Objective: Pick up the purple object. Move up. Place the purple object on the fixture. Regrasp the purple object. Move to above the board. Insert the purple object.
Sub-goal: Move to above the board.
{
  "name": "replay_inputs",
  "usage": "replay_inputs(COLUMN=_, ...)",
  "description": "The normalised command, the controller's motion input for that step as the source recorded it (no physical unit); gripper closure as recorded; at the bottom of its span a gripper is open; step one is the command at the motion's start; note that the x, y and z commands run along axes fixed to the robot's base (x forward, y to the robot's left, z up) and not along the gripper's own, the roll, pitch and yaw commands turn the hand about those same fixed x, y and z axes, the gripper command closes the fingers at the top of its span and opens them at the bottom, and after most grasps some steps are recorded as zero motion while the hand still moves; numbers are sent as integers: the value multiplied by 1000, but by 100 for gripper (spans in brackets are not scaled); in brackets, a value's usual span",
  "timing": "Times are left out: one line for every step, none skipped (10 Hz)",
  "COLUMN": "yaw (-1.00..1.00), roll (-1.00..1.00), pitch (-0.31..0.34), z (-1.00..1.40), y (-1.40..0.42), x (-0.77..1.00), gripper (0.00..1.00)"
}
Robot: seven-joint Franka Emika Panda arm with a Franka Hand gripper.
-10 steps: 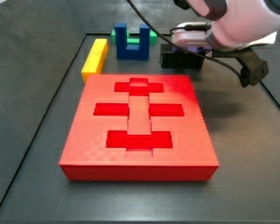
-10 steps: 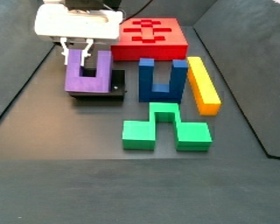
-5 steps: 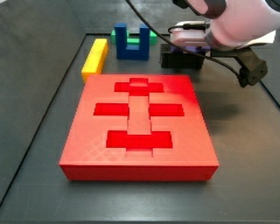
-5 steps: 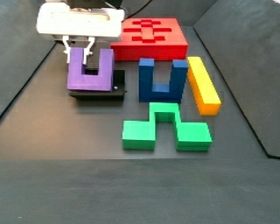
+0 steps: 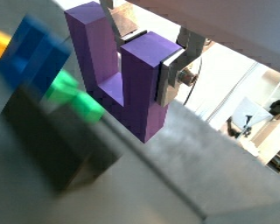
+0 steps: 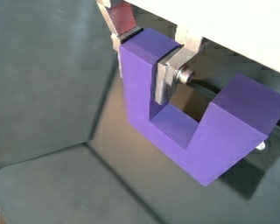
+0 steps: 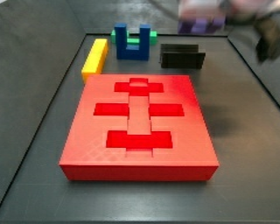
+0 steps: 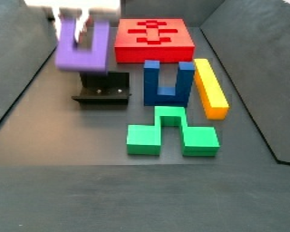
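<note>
Near you, the green block (image 8: pixel 169 133) and blue U (image 8: pixel 167 82) sit mid-counter, untouched. Fixture (image 8: pixel 101 89) stands empty by the left edge. Above it your claw (image 8: pixel 80 20) is clenched on one prong of the purple object (image 8: pixel 81 50), w/ prongs up, prob. for carrying to the board (image 8: pixel 159 35) at the far edge.

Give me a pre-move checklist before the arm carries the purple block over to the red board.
1. Grip: gripper shut on one prong of the purple block, seen in both wrist views. Ok.
2. Block lifted off the fixture: it hangs above it in a side view. Ok.
3. Block hangs tilted: prongs slant up, though blurred.
4. Board recesses free of other pieces. Ok.
5. Blue block and yellow bar off the board. Ok.
6. Which recess fits the block: cannot tell.
</note>
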Motion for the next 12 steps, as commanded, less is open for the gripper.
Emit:
replay_inputs(yaw=10, roll=-73, pitch=8, z=1400, y=15, x=-46, gripper=100)
replay_inputs(yaw=7, roll=-47, pitch=20, z=1400, y=7, x=-46, gripper=100)
replay_inputs(yaw=10, roll=-17, pitch=25, z=1400, y=1, x=-46, gripper=100)
replay_inputs(yaw=15, roll=-6, pitch=23, z=1400, y=2, x=-50, gripper=100)
replay_inputs(yaw=13, roll=-13, pitch=30, z=725, y=-11, x=-24, gripper=100)
replay_inputs(yaw=13, roll=-8, pitch=36, z=353, y=1, x=6, gripper=100)
replay_inputs(yaw=-25, roll=-1000, pitch=165, z=284, y=-1384, x=-1400, gripper=100)
replay_inputs(yaw=-23, roll=-1000, pitch=151, z=285, y=-1357, x=-1400, gripper=100)
replay_inputs(yaw=-8, roll=-1000, pitch=122, z=269, y=-1251, x=-1400, gripper=100)
replay_inputs(yaw=5, roll=-1000, pitch=112, z=240, y=-1196, x=-1400, gripper=100)
replay_inputs(yaw=12, roll=-1000, pitch=115, z=259, y=-1204, x=-1400, gripper=100)
replay_inputs(yaw=26, roll=-1000, pitch=106, z=248, y=-1144, x=-1400, gripper=100)
